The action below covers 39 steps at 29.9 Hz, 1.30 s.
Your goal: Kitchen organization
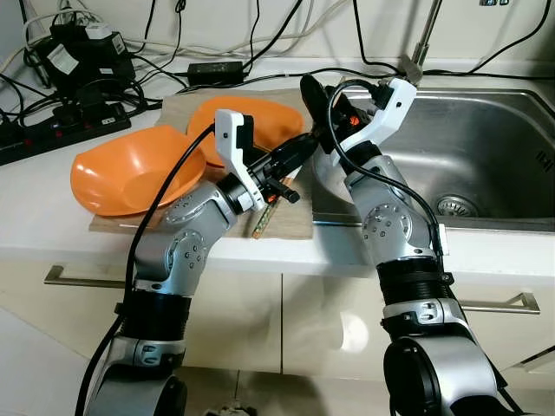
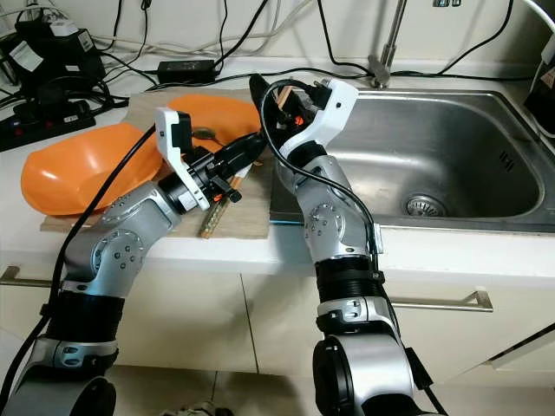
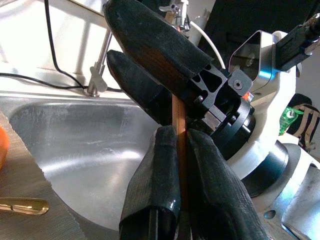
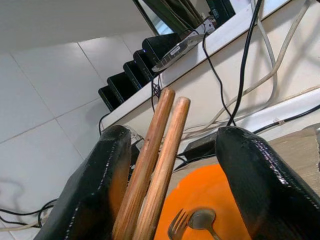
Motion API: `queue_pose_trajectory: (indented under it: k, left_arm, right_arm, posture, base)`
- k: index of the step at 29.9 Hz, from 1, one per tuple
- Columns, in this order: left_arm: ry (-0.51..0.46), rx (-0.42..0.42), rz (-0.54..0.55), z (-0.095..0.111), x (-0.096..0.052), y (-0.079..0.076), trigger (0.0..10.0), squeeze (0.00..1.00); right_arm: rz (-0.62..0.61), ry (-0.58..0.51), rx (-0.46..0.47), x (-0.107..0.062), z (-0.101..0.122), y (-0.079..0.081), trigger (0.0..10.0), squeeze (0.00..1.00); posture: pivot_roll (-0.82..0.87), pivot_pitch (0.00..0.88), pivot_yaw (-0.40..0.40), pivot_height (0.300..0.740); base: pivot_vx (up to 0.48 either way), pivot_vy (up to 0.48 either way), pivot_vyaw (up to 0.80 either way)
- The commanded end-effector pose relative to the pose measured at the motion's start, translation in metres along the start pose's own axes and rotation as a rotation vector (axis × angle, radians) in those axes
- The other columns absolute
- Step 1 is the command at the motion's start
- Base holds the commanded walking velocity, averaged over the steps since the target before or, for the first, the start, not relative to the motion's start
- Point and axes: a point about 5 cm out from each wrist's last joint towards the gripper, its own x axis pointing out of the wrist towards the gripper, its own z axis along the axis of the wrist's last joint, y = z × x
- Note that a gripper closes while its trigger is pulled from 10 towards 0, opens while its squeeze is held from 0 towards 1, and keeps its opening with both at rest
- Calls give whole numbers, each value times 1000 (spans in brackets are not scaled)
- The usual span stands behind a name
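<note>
Left pincer (image 3: pixel 172 170) clamped, right pincer (image 4: pixel 170 145) (open).

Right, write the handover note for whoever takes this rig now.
Left gripper: shut on two wooden chopsticks.
Right gripper: fingers apart, two chopsticks lying between them, against one finger.
Both grippers meet over the mat's sink-side edge, mid handover.
Two orange bowls sit on the mat; a fork and spoon lie in the rear one.
Left: finish the chopstick transfer. Where they go is not evident.

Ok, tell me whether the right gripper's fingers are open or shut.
Open. In the right wrist view the right gripper has its two black fingers spread apart, and the chopsticks lean against only one of them.
</note>
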Motion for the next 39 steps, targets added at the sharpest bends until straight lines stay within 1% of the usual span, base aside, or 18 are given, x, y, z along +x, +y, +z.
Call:
queue_pose_trajectory:
  k: [1,8,12,13,19,31,39]
  left_arm:
    - [-30,42,-89,11,6,-14,0,0]
    - [-27,55,-89,14,6,-13,0,0]
    - [-28,58,-85,14,6,-12,0,0]
    - [-30,61,-81,15,7,-12,0,0]
    - [-33,65,-79,17,7,-12,0,0]
    - [-38,79,-75,21,8,-10,0,0]
    - [-31,88,-68,20,8,-9,0,0]
  right_arm:
    - [-46,9,9,1,-1,-5,0,0]
    - [-70,5,63,-1,-3,-8,0,0]
    - [-76,6,79,-1,-4,-9,0,0]
    - [-83,7,103,-2,-5,-9,0,0]
    - [-83,7,138,-3,-7,-8,0,0]
    - [-102,13,158,-5,-8,-11,0,0]
    - [-110,20,139,-6,-10,-12,0,0]
  posture:
    - [-25,0,63,740]
    - [-24,0,68,740]
    - [-23,0,67,740]
    - [-23,0,69,740]
    - [-23,0,70,740]
    - [-23,0,74,740]
    - [-23,0,76,740]
  base:
    - [0,0,0]
    - [0,0,0]
    - [0,0,0]
    - [0,0,0]
    - [0,0,0]
    - [0,0,0]
    - [0,0,0]
